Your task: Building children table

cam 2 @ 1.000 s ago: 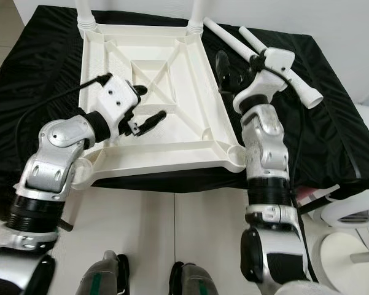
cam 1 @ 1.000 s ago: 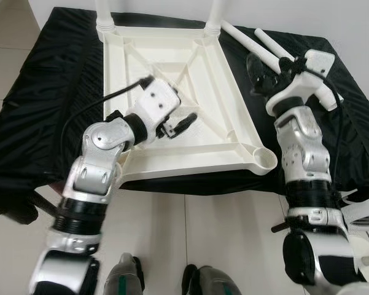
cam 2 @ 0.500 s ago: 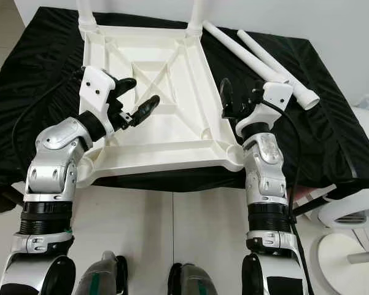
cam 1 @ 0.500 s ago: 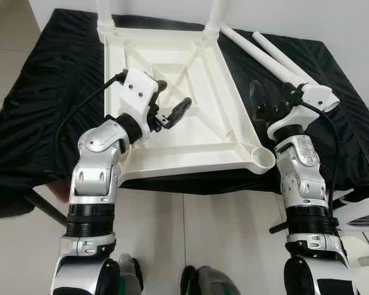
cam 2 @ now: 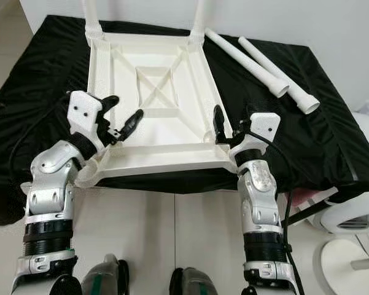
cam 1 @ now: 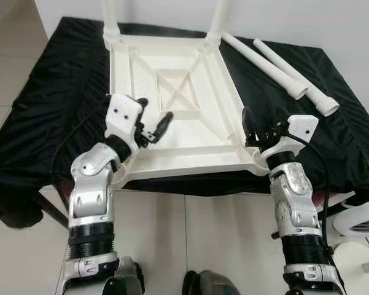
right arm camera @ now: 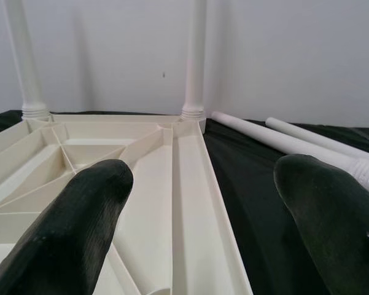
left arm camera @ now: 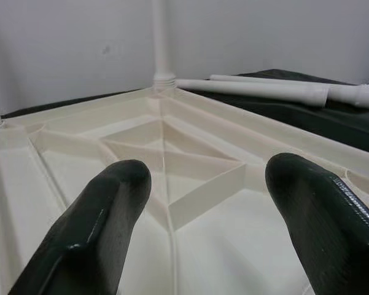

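Both arms are pulling back toward the robot compared with a second ago: the left tool (cam 1: 150, 123), which was reaching over the middle of the inverted tabletop, is now hovering above its near left corner, and the right tool (cam 1: 262, 124), earlier up beside the loose legs, is now sitting at the near right corner.

White plastic children's tabletop (cam 1: 172, 132) is lying upside down on the black-draped surface (cam 1: 55, 92), ribbed underside and diagonal cross bracing facing up. Two legs (cam 2: 198, 18) are standing upright in the two far corner sockets. Two loose white legs (cam 1: 276, 64) are lying side by side on the black cloth to the right of the tabletop, apart from it, angled away toward the near right.

Left tool: fingers (left arm camera: 86, 233) are spread apart, released, holding nothing; the left wrist view is looking between them across the ribbed underside toward a far upright leg. Whether a fingertip is touching the plastic cannot be told.

Right tool: fingers (right arm camera: 80, 221) are likewise spread wide, released, empty; one finger is lining up over the tabletop's right rim, the other over the black cloth.

White tiled floor (cam 1: 184, 239) is showing below the surface's near edge, and a white round object (cam 2: 350, 243) is standing at the lower right.
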### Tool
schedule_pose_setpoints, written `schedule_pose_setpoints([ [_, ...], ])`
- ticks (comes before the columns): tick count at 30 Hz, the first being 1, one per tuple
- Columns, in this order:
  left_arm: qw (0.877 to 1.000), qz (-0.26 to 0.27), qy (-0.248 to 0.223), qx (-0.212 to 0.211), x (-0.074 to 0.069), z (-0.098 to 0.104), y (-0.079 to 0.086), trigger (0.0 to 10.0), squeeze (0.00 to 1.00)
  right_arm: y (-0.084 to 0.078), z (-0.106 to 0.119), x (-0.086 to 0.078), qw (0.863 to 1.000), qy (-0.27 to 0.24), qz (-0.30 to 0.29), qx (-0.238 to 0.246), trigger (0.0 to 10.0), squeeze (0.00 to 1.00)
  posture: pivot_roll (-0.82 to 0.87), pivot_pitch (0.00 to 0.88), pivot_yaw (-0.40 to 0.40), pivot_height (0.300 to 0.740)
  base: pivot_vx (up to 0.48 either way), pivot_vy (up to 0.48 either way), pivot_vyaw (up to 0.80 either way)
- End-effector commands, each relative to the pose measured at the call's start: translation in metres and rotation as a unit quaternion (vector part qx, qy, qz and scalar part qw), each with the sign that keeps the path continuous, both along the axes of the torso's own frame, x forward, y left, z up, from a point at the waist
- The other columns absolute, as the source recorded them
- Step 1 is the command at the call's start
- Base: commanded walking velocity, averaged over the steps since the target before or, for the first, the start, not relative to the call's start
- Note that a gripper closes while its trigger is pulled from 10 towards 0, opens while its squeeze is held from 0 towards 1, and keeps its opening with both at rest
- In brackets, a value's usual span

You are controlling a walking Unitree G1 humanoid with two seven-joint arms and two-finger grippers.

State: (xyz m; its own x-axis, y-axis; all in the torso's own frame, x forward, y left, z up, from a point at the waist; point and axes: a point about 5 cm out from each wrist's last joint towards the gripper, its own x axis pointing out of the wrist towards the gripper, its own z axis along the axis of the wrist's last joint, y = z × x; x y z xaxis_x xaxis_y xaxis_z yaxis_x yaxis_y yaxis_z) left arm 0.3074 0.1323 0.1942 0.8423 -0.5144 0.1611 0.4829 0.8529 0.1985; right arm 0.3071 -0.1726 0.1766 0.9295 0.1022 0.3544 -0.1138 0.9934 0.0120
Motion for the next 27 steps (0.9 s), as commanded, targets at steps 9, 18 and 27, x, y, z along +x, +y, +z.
schedule_pose_setpoints([
  [9,0.959,0.272,-0.030,-0.074,-0.003,0.003,0.026,10.0,0.00,0.010,0.003,0.001,1.000,-0.014,0.015,-0.006,10.0,0.00,0.04,0.003,-0.125,0.740,0.000,0.000,0.00],
  [18,0.957,0.276,-0.058,-0.060,-0.007,-0.005,0.029,10.0,0.00,0.015,0.002,0.004,0.999,-0.015,0.035,-0.028,10.0,0.00,0.09,0.010,-0.132,0.740,0.000,0.000,0.00],
  [27,0.954,0.293,-0.049,-0.043,-0.002,-0.001,0.033,10.0,0.00,0.018,0.000,0.007,0.999,-0.018,0.029,-0.030,10.0,0.00,0.11,0.019,-0.112,0.740,0.000,0.000,0.00],
])
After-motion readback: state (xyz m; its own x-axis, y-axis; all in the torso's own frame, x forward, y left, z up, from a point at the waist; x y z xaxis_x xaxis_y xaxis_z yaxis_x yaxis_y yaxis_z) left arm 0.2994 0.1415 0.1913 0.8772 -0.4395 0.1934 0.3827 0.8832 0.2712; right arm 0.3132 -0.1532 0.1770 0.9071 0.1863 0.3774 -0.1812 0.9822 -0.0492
